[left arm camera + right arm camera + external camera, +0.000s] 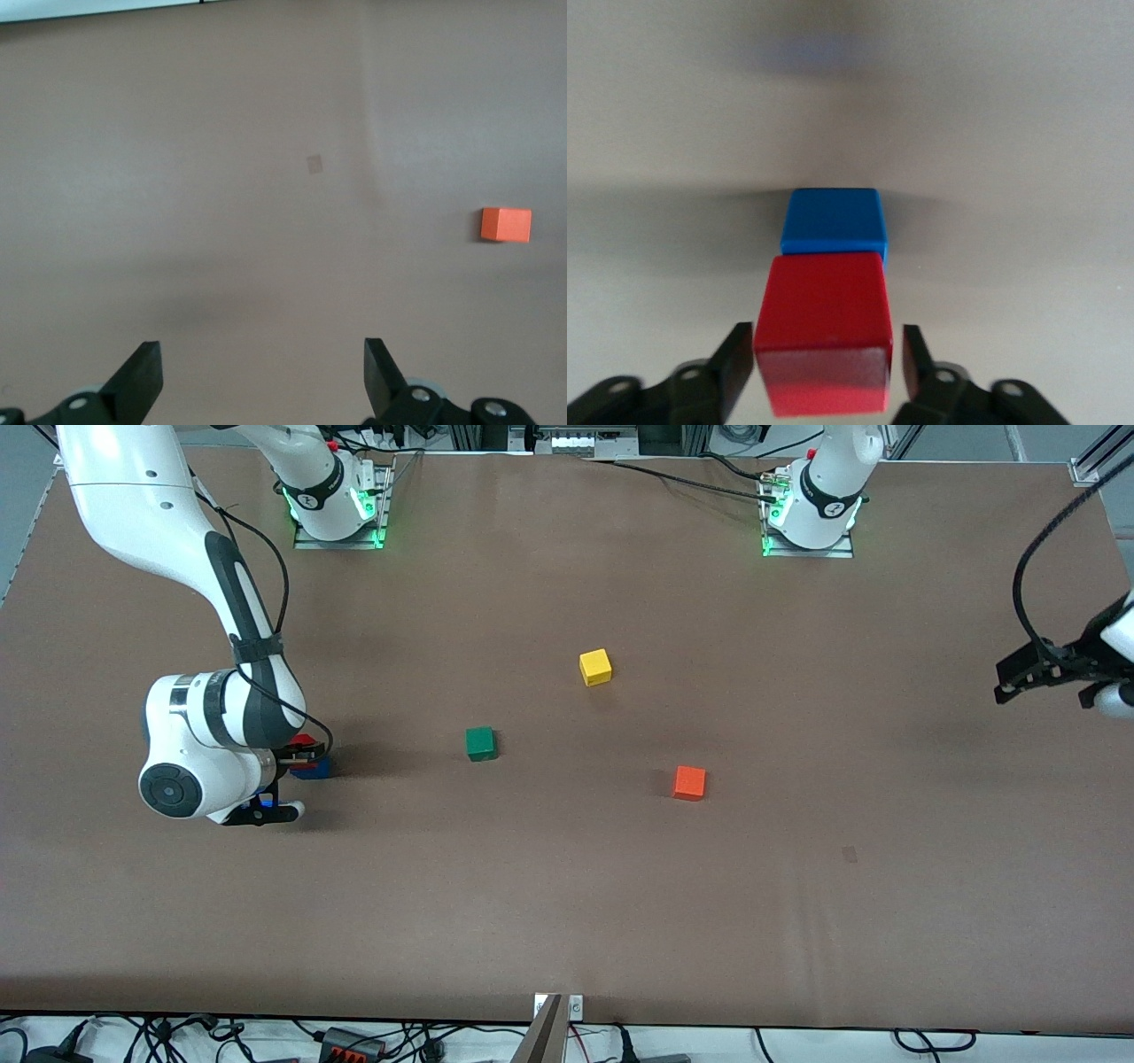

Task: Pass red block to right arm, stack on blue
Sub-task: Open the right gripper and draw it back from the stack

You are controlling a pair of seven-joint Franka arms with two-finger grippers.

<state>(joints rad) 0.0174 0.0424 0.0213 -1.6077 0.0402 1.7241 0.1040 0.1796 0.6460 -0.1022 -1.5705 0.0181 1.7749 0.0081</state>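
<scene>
Red block (822, 332), rigid, light, best pinched on flat sides, sits on the blue block (833, 221) near the bench's right-arm end, right claw (824, 367) parted around it, left claw (263, 372) apart, waiting.

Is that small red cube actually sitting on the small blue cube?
Touching. In the right wrist view the small red cube rests on the small blue cube, no gap between them.
</scene>
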